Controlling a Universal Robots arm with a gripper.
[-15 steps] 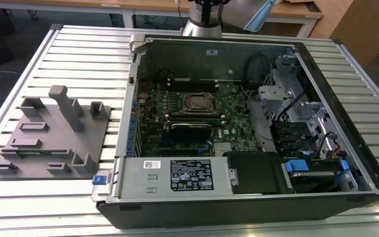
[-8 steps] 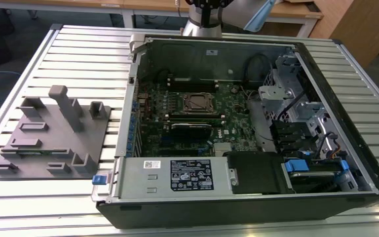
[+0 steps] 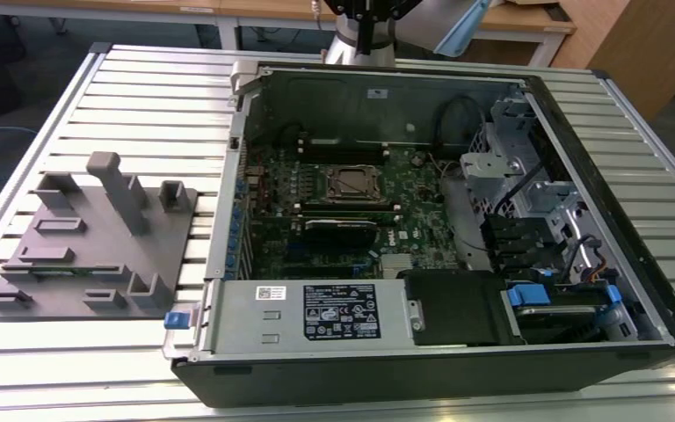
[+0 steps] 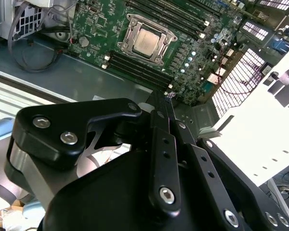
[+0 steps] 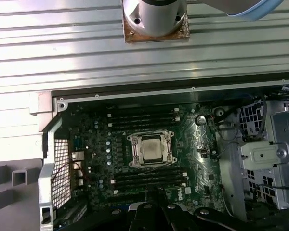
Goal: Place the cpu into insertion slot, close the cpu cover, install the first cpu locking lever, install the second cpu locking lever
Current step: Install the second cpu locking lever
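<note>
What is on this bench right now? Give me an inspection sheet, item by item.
Surface: ribbed metal table, carrying an open computer case.
Job's things: cpu sits in the insertion slot on the green board; cpu cover frames it and looks lowered.
Clutter: grey moulded holder on the exterior view's left, beside the case.
Hand: hand is raised off the board, holding nothing; fingers look shut.
Cables: black loops by the case's metal cage.
Surroundings: wooden desks behind the table.
</note>
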